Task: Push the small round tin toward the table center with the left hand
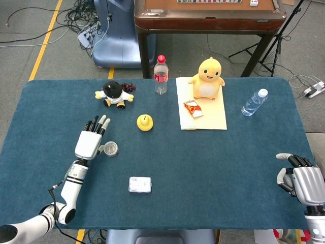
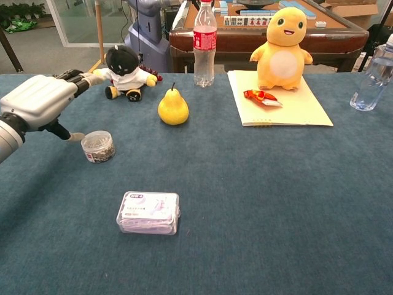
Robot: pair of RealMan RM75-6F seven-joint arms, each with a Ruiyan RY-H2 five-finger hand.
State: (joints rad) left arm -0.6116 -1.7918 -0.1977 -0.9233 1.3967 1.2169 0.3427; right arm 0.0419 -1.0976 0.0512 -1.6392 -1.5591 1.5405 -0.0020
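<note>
The small round tin point(image 1: 110, 149) point(image 2: 98, 146), clear with metallic bits inside, stands on the blue table left of the middle. My left hand point(image 1: 91, 140) point(image 2: 42, 102) is flat and open just to its left, fingers stretched toward the far edge, thumb point(image 2: 69, 136) close to the tin's side; whether it touches I cannot tell. My right hand point(image 1: 299, 181) is held above the table's near right corner, fingers partly curled, holding nothing.
A small clear box point(image 1: 140, 184) point(image 2: 149, 212) lies in front of the tin. A yellow pear point(image 1: 144, 122) point(image 2: 173, 107), black plush toy point(image 1: 114, 94), cola bottle point(image 1: 161, 74), yellow plush point(image 1: 206, 78) on a paper sheet point(image 1: 213, 114), and water bottle point(image 1: 254, 102) sit farther back.
</note>
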